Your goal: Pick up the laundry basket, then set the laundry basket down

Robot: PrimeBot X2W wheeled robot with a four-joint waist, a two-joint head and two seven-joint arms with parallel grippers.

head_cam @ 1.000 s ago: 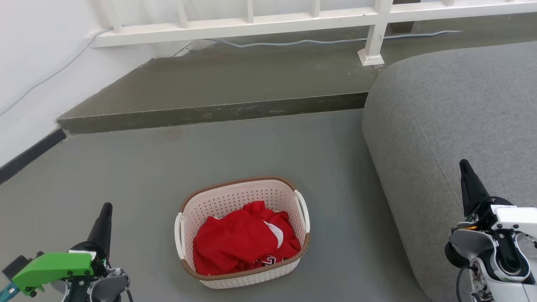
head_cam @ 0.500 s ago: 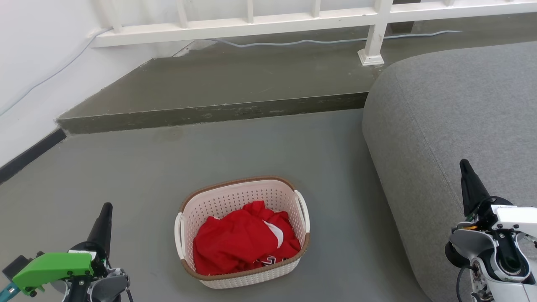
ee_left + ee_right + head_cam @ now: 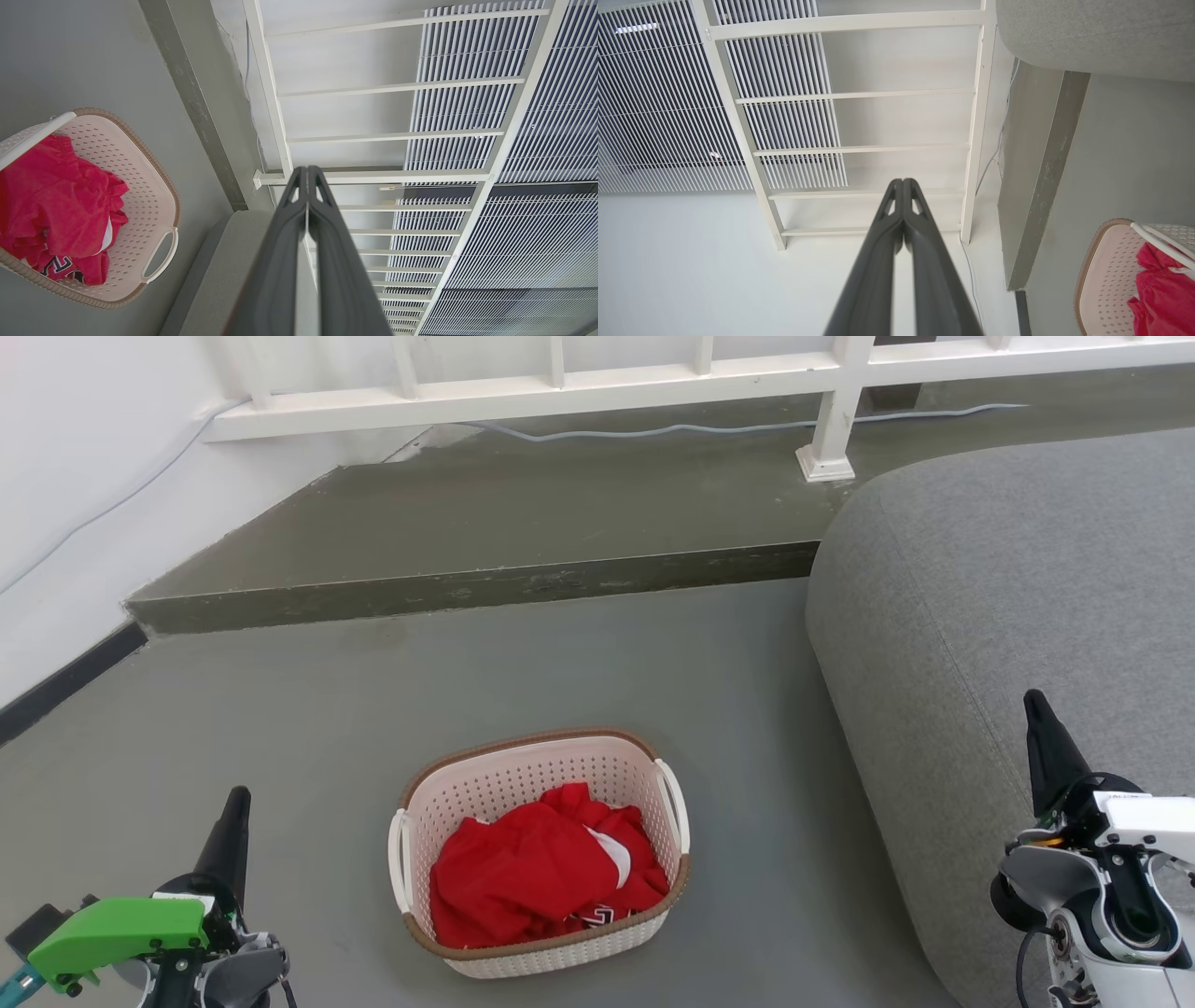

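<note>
Nothing has shifted in the last second. The laundry basket (image 3: 532, 779) sits flat on the grey floor (image 3: 373, 691) beside the sofa (image 3: 1008, 597), with red clothes (image 3: 532, 868) heaped inside. The left gripper (image 3: 238, 793) and right gripper (image 3: 1030, 695) hang on either side, well apart from it, each with its fingers pressed together and holding nothing. That fits a basket waiting to be lifted or one already put back down. A dark printed patch shows on the clothes, too small to read.

Jaws together before white railing (image 3: 859, 95); laundry basket (image 3: 1105, 280) lower right
</note>
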